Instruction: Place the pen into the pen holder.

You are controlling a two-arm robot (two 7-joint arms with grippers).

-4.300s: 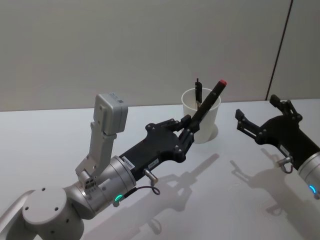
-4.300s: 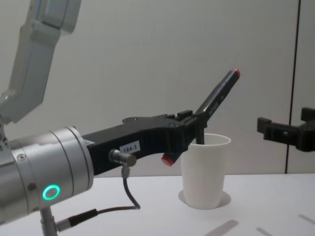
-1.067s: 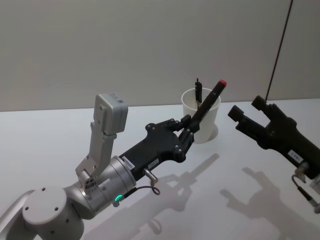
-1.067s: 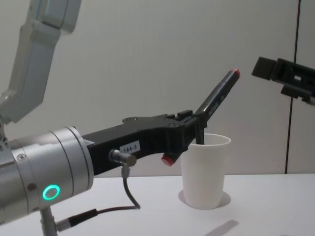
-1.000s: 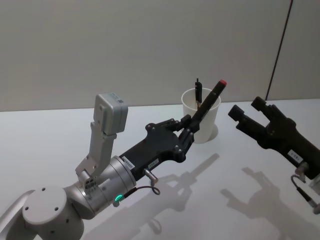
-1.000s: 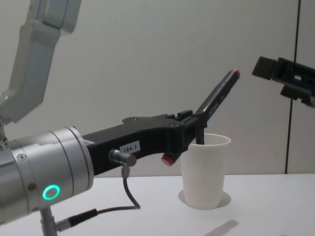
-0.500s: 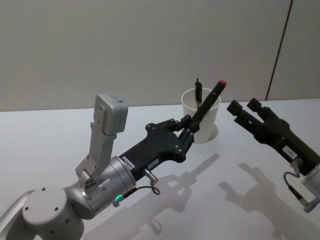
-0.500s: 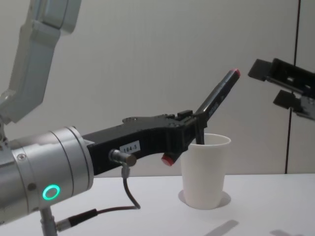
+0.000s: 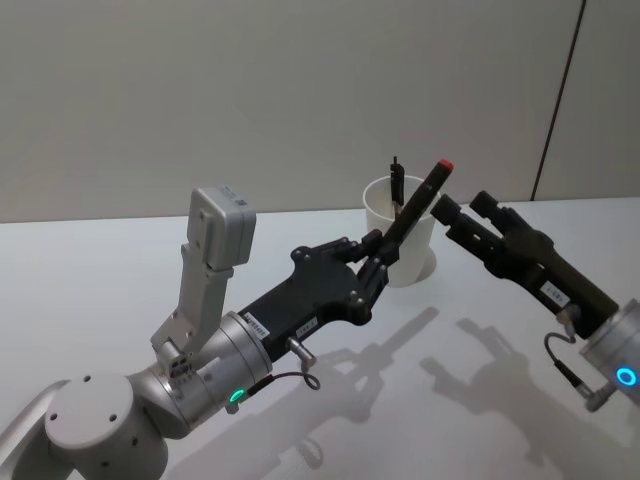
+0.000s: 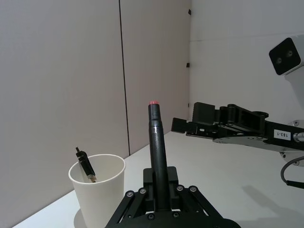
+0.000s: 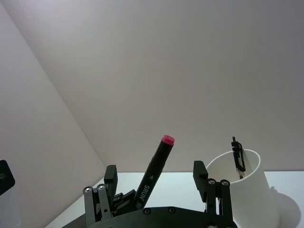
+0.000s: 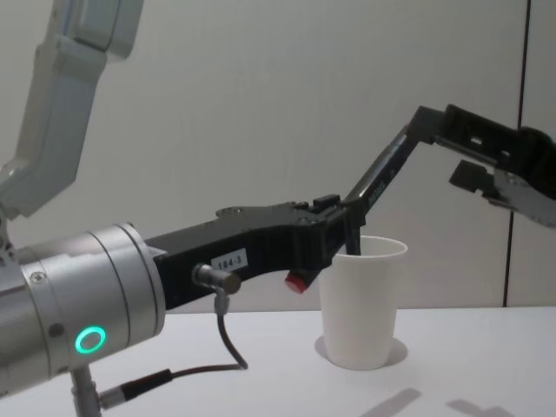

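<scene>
The pen (image 9: 418,208), a black marker with a red end, is clamped tilted in the left gripper (image 9: 378,257) just beside the white pen holder (image 9: 401,245) on the surface (image 9: 120,270). The right gripper (image 9: 465,215), fingers spread, reaches its tip.

A small white label on the left gripper (image 12: 334,233), at about 9 o'clock from the pen holder (image 12: 360,301) in the chest view, reads "184-3". The right gripper (image 10: 187,124) carries a label reading "183-1". The pen (image 11: 153,175) has "SRUN" printed along its barrel.
</scene>
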